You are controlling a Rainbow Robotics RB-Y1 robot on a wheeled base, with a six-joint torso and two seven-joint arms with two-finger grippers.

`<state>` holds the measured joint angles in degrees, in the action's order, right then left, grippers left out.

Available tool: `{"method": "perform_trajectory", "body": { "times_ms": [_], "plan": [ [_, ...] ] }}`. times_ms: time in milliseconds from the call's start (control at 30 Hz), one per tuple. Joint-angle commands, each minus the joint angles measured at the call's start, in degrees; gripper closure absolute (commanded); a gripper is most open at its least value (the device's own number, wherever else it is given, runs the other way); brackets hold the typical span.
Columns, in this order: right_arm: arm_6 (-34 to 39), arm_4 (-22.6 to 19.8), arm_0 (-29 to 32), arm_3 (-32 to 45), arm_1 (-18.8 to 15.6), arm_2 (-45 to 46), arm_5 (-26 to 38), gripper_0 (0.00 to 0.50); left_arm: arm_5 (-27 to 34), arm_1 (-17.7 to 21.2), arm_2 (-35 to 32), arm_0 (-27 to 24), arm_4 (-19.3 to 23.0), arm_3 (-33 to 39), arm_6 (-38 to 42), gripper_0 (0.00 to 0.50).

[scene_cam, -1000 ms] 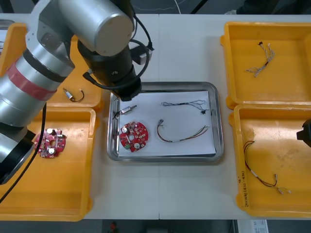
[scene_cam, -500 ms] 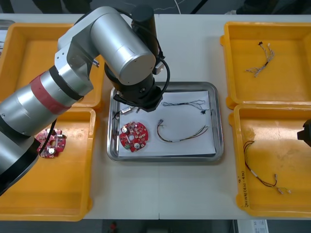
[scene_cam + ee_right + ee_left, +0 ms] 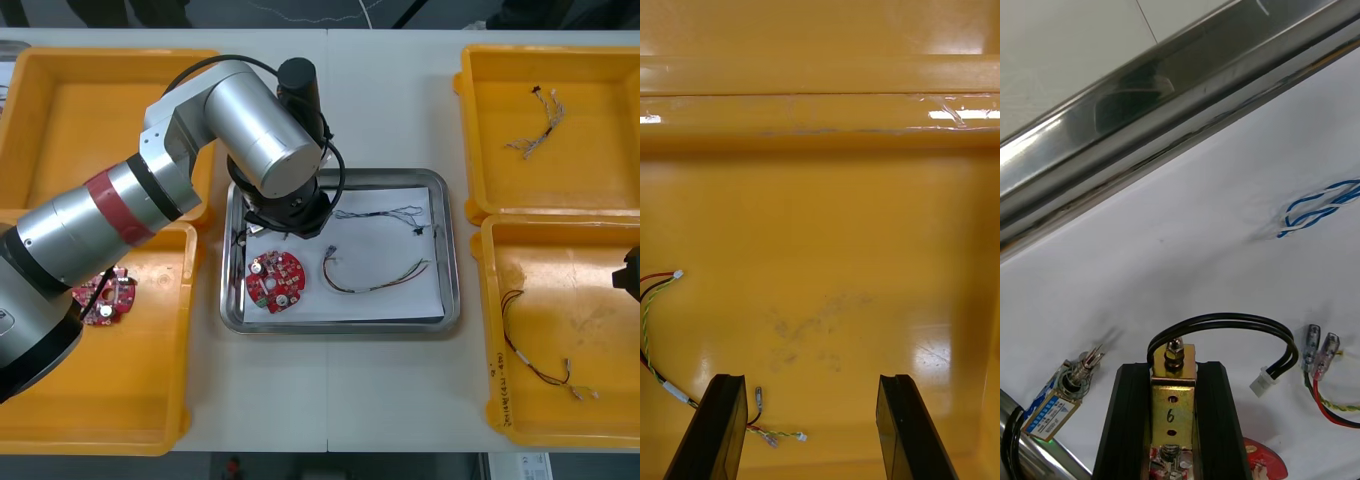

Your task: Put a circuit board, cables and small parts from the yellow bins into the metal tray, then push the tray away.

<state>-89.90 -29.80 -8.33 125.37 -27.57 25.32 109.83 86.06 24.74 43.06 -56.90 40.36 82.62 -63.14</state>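
The small metal part (image 3: 1173, 397) is clamped between the left gripper's (image 3: 1173, 371) fingers, just above the white lining of the metal tray (image 3: 452, 250). Over the last second the arm has stayed almost still over the tray's far-left corner, so a release looks due. The right gripper (image 3: 809, 384), fingers apart, waits over its yellow bin (image 3: 865, 225).

In the front view, the left arm (image 3: 270, 150) covers the left jaws and the far left corner of the metal tray (image 3: 452, 250). Its forearm hides part of the circuit board (image 3: 110, 300) in the near left yellow bin (image 3: 120, 400). The right arm (image 3: 630, 272) is cut off at the edge. In the left wrist view, the twisted blue and white cable (image 3: 1319, 210) runs out of frame.
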Motion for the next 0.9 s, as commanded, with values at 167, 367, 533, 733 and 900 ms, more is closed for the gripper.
{"method": "perform_trajectory", "body": {
  "times_ms": [167, 367, 533, 733, 900],
  "plan": [
    [1.39, -0.35, 0.95, 0.66, -2.05, 1.75, 0.17, 0.000, -1.16, -1.53, 1.41, -2.60, -0.81, 0.26, -1.29, 0.499],
    [1.39, -0.61, 0.95, 0.93, -2.05, 1.66, 0.17, 0.000, -2.21, -1.53, 1.41, -2.33, -1.07, -0.53, -1.02, 0.498],
    [1.39, -0.88, 0.95, 0.93, -2.05, 1.66, 0.17, 0.000, -4.23, -1.53, 2.21, -2.16, -0.99, -1.85, -1.02, 0.499],
    [1.74, -1.40, 0.95, 0.93, -2.05, 1.66, 0.17, 0.000, -5.82, -1.53, 2.29, -2.16, -0.90, -3.26, -1.02, 0.498],
    [2.01, -1.49, 0.95, 1.01, -2.05, 1.57, 0.17, 0.000, -5.82, -1.36, 2.29, -2.16, -0.81, -3.26, -0.41, 0.497]
  ]
}}
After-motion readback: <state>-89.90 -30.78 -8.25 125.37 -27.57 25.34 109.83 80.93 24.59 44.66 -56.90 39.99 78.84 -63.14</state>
